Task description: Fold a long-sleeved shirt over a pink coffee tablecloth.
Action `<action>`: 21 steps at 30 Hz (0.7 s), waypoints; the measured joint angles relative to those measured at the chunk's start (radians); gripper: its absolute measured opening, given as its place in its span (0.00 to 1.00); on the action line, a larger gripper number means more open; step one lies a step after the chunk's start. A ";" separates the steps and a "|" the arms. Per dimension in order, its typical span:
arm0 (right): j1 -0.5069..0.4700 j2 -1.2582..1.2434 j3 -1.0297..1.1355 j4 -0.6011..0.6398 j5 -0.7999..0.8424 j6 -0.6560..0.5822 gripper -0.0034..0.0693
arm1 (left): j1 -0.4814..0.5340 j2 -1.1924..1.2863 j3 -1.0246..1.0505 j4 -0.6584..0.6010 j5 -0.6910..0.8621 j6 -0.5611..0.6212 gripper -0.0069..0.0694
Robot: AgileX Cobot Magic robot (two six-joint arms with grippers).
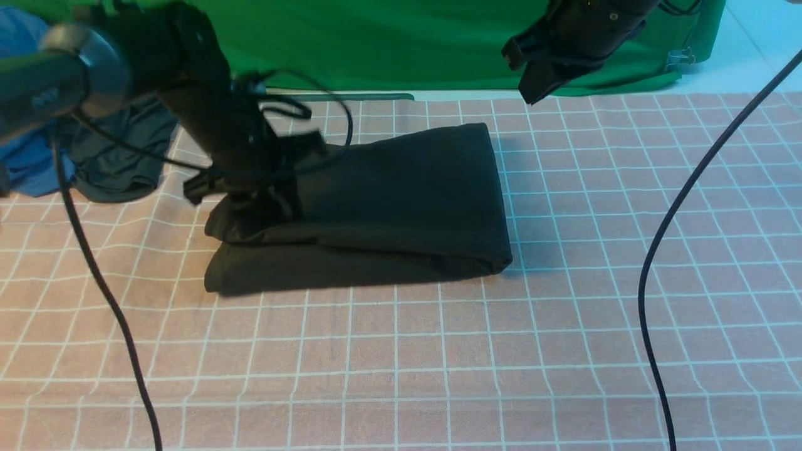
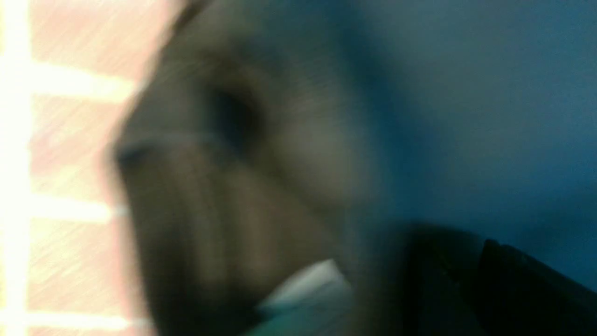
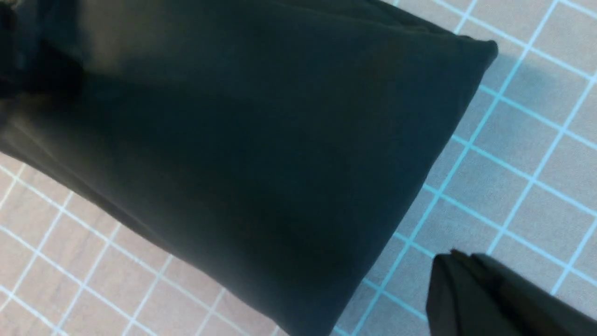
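The long-sleeved shirt (image 1: 407, 200) lies folded into a black bundle on the pink coffee tablecloth (image 1: 438, 351); neither its logo nor its label can be made out. My left gripper (image 1: 250, 197) is down at the bundle's left end, part open at a bunched fold that tents up toward it. In the blurred left wrist view, dark fabric (image 2: 242, 163) fills most of the picture beside the gridded cloth (image 2: 70, 140). My right gripper (image 1: 536, 94) hangs high above the shirt's far right corner, shut and empty. Its wrist view shows the shirt (image 3: 256, 140) below and the closed gripper (image 3: 450, 256) over the tablecloth (image 3: 527, 140).
A plain green cloth (image 1: 407, 44) runs along the back. A blue garment (image 1: 25, 144) and a smaller dark grey garment (image 1: 119, 156) lie at the far left. Black cables hang on the left (image 1: 100, 282) and on the right (image 1: 677, 219).
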 joint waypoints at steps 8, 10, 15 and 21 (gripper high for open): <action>0.000 0.000 0.000 -0.057 0.001 0.003 0.10 | 0.000 -0.017 0.006 0.054 0.062 -0.018 0.34; -0.008 -0.003 0.000 -0.103 0.001 0.028 0.10 | 0.014 -0.050 0.017 0.099 0.088 -0.036 0.34; -0.037 -0.016 0.000 -0.138 0.001 0.051 0.11 | 0.098 -0.109 0.082 0.110 0.080 -0.050 0.34; -0.043 -0.024 0.002 -0.146 0.001 0.062 0.13 | 0.158 -0.118 0.181 0.017 0.051 0.016 0.34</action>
